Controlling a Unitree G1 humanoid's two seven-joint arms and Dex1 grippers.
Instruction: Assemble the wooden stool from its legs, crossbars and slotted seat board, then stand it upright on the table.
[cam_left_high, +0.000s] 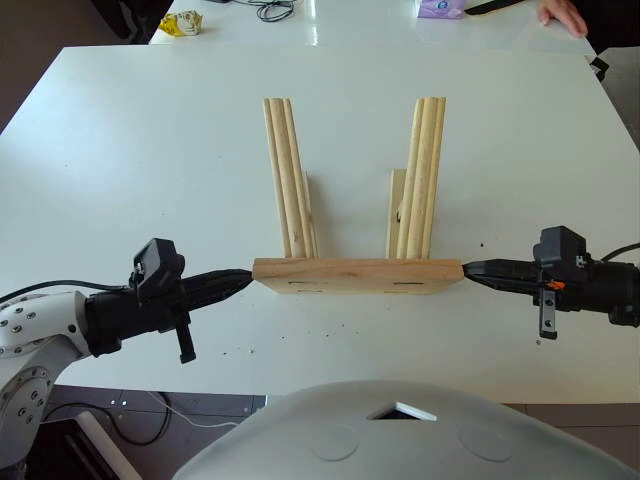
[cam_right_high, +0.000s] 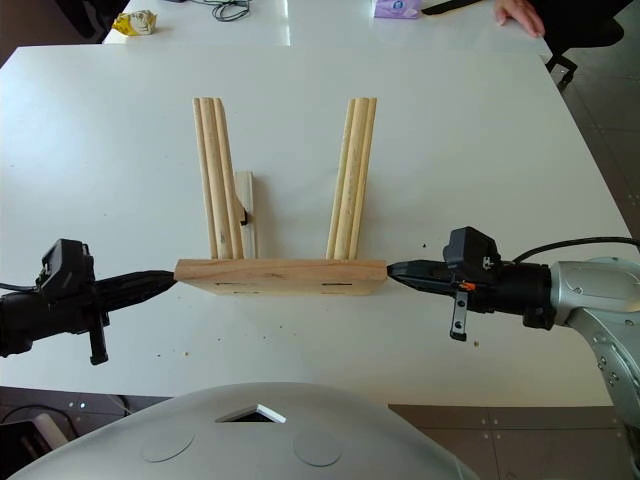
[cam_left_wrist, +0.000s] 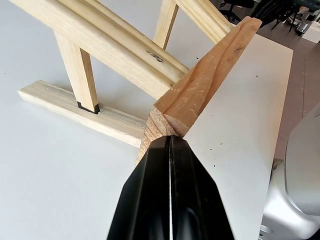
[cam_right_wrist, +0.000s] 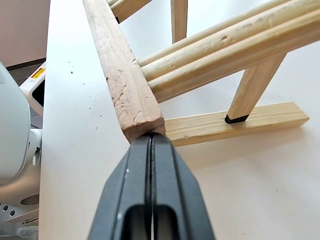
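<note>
Wooden stool (cam_left_high: 290, 180) sideways, left claw (cam_left_high: 240, 280), right claw (cam_left_high: 475, 270) touching seat board (cam_left_high: 357, 275)

Nothing you can actually read here, honestly. The yellow packet (cam_left_high: 181, 22) and the purple pack (cam_left_high: 440, 8) on the far table might carry some print, but it's way too small for you to make out. The dark marks along the edge of the seat board (cam_left_high: 357, 275) are just slots, not lettering or numbers
</note>
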